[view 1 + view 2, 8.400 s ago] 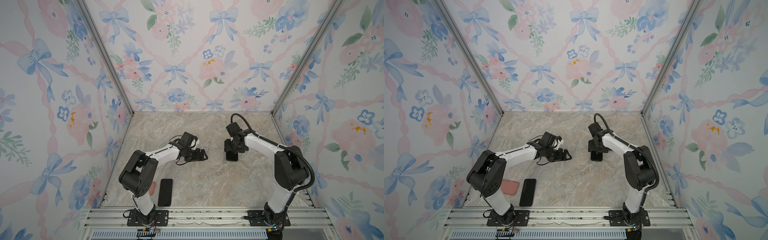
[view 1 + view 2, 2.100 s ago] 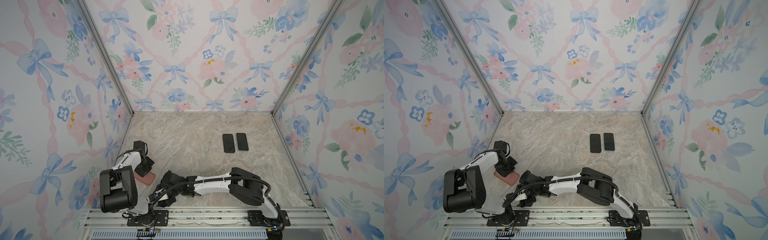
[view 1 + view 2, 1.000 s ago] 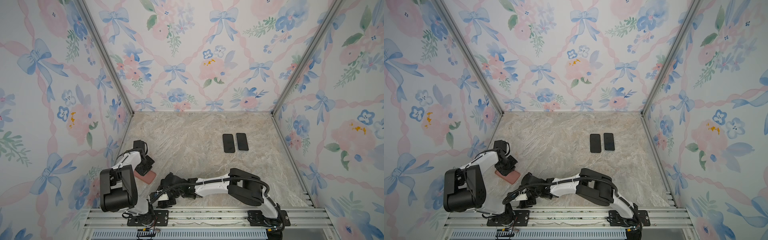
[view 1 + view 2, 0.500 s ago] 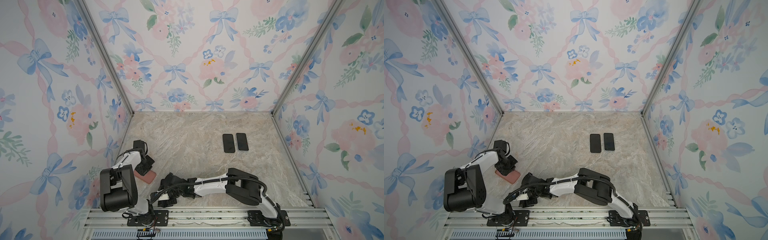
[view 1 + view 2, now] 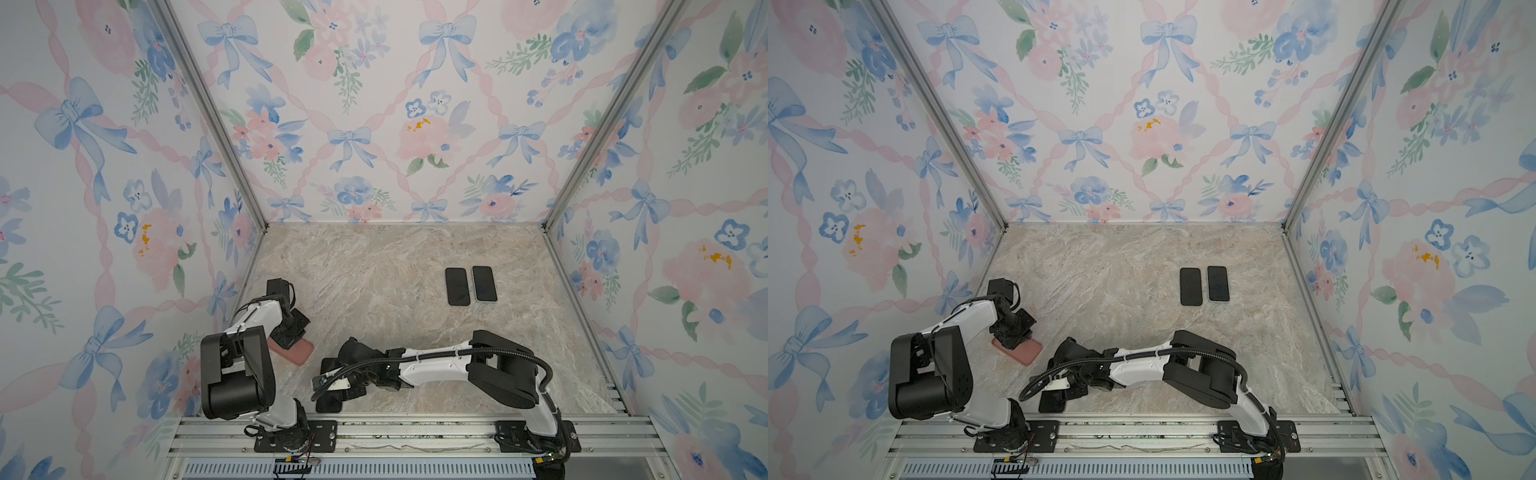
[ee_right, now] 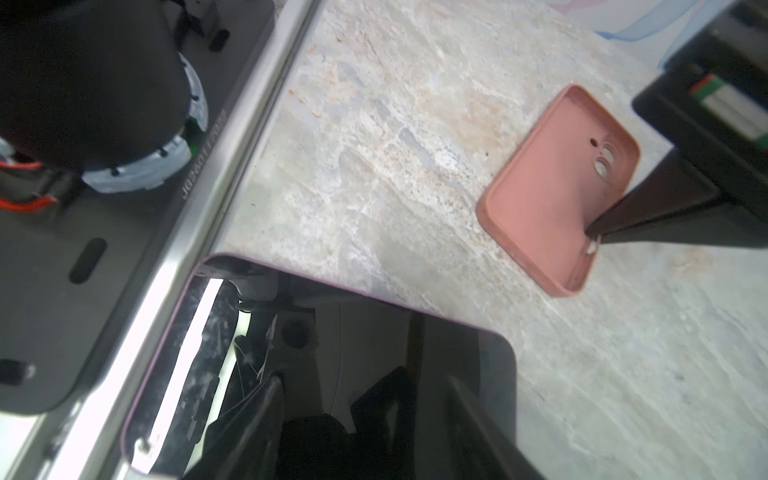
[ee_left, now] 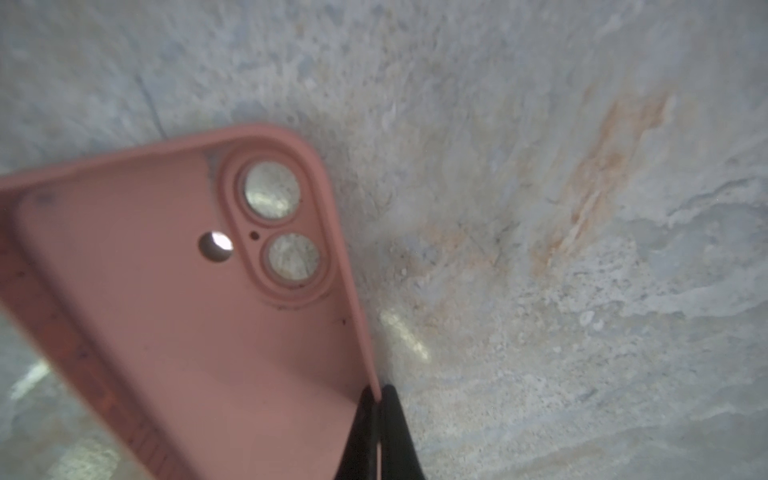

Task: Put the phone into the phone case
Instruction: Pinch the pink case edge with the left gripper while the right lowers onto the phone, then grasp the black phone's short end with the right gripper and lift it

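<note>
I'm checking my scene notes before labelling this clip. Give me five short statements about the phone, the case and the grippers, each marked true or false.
1. The pink phone case lies hollow side up on the table. True.
2. The left gripper pinches the case's side wall with its fingers. True.
3. The phone by the front rail sits inside the case. False: it lies on the bare table, apart from the case.
4. Three dark phones lie at the far right. False: only two dark phones, side by side.
5. The right gripper reaches across the middle to the phone by the rail. True.
</note>
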### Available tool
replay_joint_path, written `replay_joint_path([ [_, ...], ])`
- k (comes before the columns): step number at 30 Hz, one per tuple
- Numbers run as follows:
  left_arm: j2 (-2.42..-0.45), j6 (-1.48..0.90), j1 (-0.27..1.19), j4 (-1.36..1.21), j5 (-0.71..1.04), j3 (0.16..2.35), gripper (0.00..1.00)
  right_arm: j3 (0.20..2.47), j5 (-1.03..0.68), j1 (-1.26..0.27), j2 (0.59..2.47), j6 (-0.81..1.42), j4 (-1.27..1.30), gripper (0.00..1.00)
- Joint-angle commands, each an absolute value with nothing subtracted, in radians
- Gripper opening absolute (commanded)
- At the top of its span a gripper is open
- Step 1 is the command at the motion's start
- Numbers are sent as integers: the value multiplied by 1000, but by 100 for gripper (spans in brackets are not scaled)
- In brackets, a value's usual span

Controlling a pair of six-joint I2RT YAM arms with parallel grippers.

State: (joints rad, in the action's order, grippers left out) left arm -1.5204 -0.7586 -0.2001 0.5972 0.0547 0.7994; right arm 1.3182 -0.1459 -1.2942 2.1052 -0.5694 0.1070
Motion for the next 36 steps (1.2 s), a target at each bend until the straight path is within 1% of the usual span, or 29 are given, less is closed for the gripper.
replay_joint_path([
  [1, -1551, -737, -201, 569, 89, 808, 4, 1277, -66, -1284, 2101, -594, -38, 64],
  [4, -1551, -737, -201, 568, 89, 806, 4, 1314, -79, -1297, 2088, -557, -49, 66],
  [6, -1552, -737, -202, 567, 91, 807, 4, 1379, -78, -1309, 2096, -492, -70, 66],
  [10, -1546, -737, -204, 568, 93, 808, 4, 1536, -86, -1330, 2149, -372, -153, 52],
  [13, -1545, -735, -206, 568, 95, 810, 4, 1545, -111, -1347, 2174, -357, -108, 49],
  [18, -1547, -736, -206, 567, 99, 809, 4, 1634, -134, -1365, 2250, -365, -133, 44],
  [25, -1539, -734, -206, 566, 101, 807, 4, 1730, -145, -1365, 2337, -401, -192, 42],
  [29, -1537, -732, -207, 566, 101, 801, 4, 1745, -100, -1372, 2357, -461, -249, 42],
  [32, -1537, -732, -207, 566, 102, 801, 4, 1739, -48, -1375, 2341, -485, -323, 43],
  [36, -1541, -733, -207, 559, 107, 802, 4, 1637, 0, -1370, 2269, -487, -324, 43],
])
